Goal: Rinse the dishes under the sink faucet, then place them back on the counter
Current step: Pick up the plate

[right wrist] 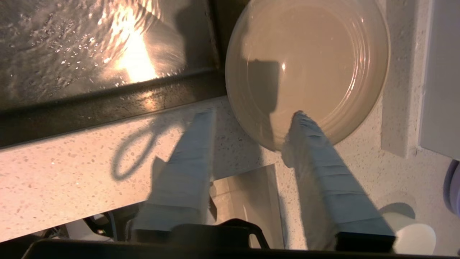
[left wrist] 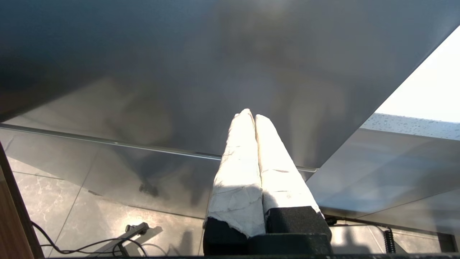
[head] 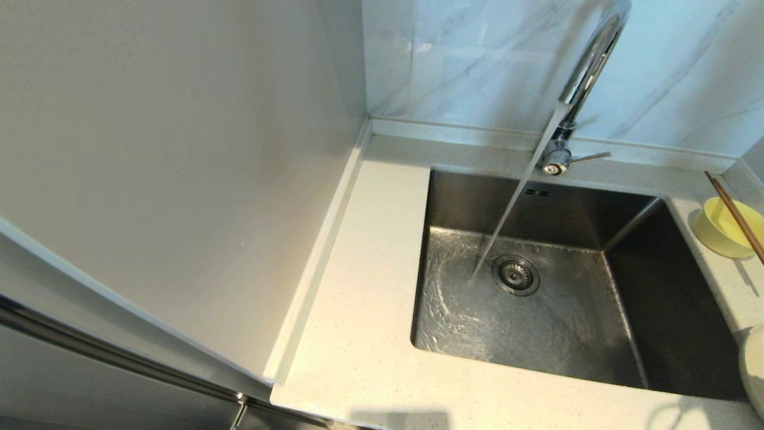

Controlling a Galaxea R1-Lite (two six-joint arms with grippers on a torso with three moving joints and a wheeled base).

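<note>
Water runs from the faucet (head: 588,65) into the sink (head: 537,298). Bowl (head: 725,227) with chopsticks (head: 735,216) across it sits far right on the counter (head: 358,334); plate (right wrist: 307,68) near right. Right gripper (right wrist: 251,118) hovers at the plate's near edge, fingers apart, empty. Left gripper (left wrist: 250,117) parked low, fingers together.

No lettering, label, brand mark or number is legible anywhere around the sink (head: 573,310): its steel walls, the counter (head: 358,334) beside it and the dishes at its edge carry none.
</note>
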